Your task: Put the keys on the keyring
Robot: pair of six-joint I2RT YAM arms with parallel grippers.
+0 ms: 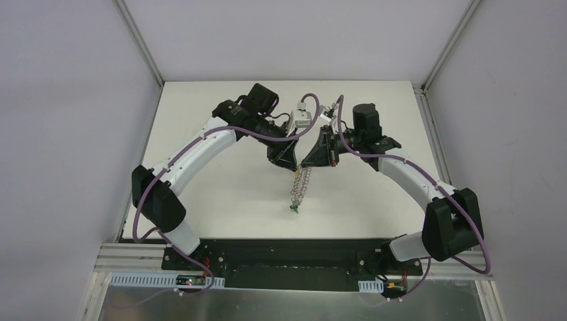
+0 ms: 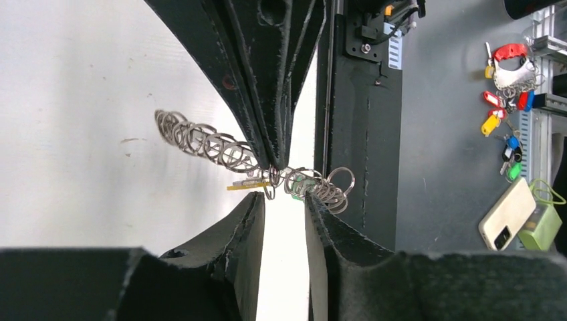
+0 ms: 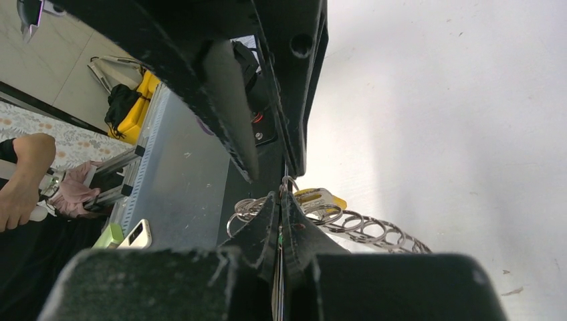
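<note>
The keyring [image 2: 207, 142] hangs pinched in the right gripper [image 2: 271, 158].

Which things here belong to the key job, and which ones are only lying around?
Job: keyring, yellow key, green key, right tool pinching the keyring, left tool open beside it.
Lying about: phone, green box, bunch of key tags.

Bright, even light floods the white table [image 1: 214, 200]; shadows on it fall soft, while wrist views above it blur up close.
</note>
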